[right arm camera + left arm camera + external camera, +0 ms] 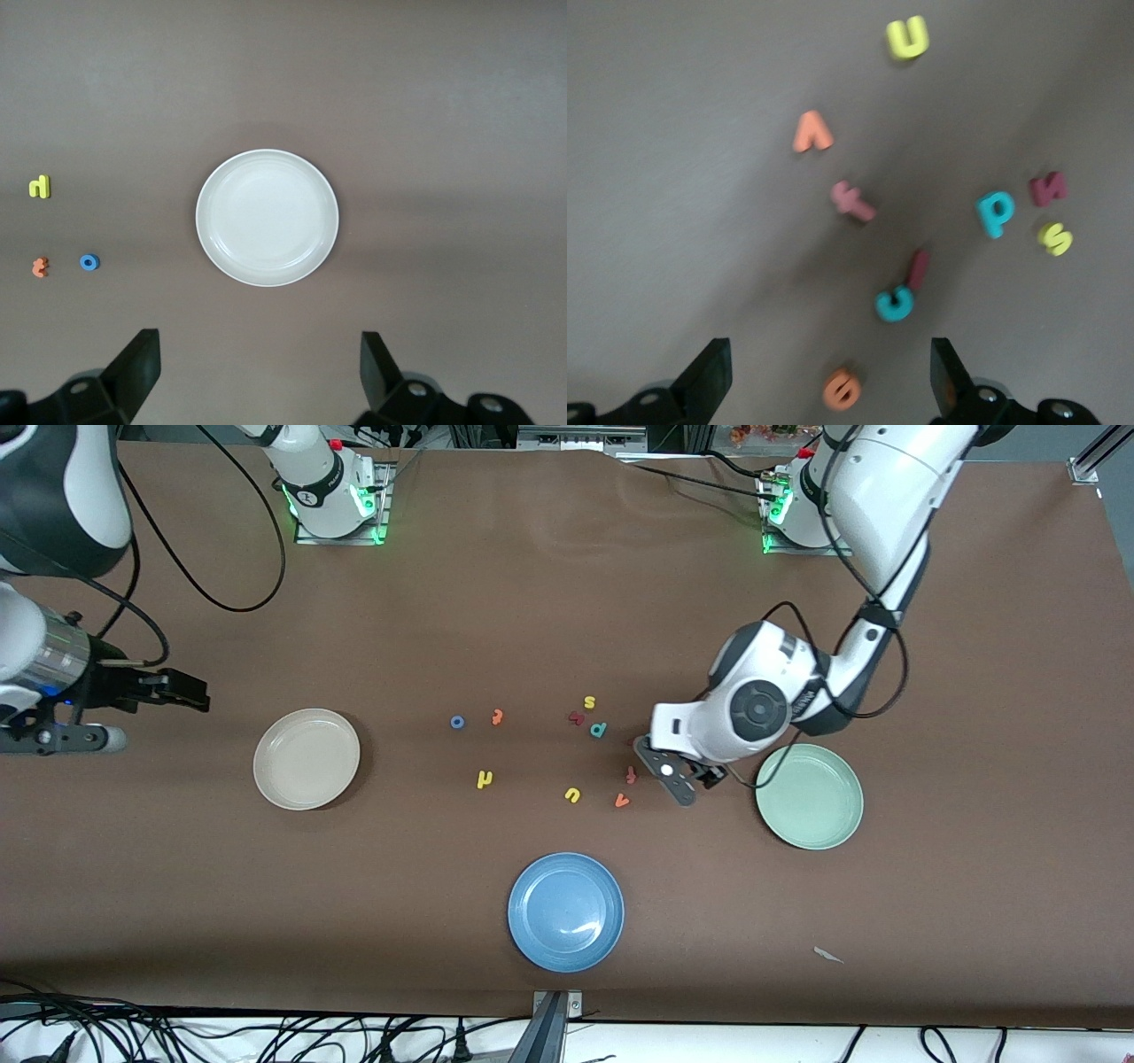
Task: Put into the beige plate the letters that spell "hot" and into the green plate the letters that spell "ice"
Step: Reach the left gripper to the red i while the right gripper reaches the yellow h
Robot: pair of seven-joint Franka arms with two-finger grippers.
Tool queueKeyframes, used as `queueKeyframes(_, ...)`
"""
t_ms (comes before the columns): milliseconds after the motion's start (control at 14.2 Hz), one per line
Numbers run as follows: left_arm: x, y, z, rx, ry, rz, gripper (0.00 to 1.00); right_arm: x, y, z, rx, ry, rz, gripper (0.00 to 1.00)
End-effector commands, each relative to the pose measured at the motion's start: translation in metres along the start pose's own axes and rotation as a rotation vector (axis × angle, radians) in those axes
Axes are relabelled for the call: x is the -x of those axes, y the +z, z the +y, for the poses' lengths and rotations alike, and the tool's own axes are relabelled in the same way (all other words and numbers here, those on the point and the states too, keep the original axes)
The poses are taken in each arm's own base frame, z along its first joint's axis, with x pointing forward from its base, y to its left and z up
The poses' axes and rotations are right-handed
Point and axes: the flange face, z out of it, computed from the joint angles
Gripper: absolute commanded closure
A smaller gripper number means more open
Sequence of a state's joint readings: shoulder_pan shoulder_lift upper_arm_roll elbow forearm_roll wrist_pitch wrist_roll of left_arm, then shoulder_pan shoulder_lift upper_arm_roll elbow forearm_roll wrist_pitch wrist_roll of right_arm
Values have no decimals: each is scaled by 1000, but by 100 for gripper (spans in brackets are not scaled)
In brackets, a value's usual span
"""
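Teal c, dark red i and orange e lie on the table under the left gripper — jaws spread, holding nothing. Beige plate and green plate are bare; the right gripper moves, open, high over the table — h, o, t are mid-table.

— What do I log for the arms' look?
— White glossy shells, dark grey joint caps, green lights glowing at both bases. Black cables loop off each arm. I see black finger pads on the left end effector and right end effector.
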State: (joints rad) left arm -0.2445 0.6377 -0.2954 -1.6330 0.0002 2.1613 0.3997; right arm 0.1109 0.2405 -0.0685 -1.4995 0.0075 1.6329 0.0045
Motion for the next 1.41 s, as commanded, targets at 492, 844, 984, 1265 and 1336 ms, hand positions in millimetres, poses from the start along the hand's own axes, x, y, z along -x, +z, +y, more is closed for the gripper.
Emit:
queueKeyframes(492, -11, 65, 46, -100, 33, -7, 50, 4, 105, -77, -24, 134, -2, 0)
queueKeyframes(844, -1, 85, 51, -81, -8, -42, 58, 17, 157, -144, -76, 221, 66, 0)
queueKeyframes(984, -1, 85, 51, -80, -9, -43, 61, 15, 177, -171, -85, 208, 73, 0)
queueKeyframes(1265, -6, 82, 57, -82, 3, -34, 61, 15, 213, -227, -104, 229, 118, 0)
queueKeyframes(1336, -7, 82, 57, -86, 5, -34, 61, 12, 220, -231, -115, 233, 132, 0)
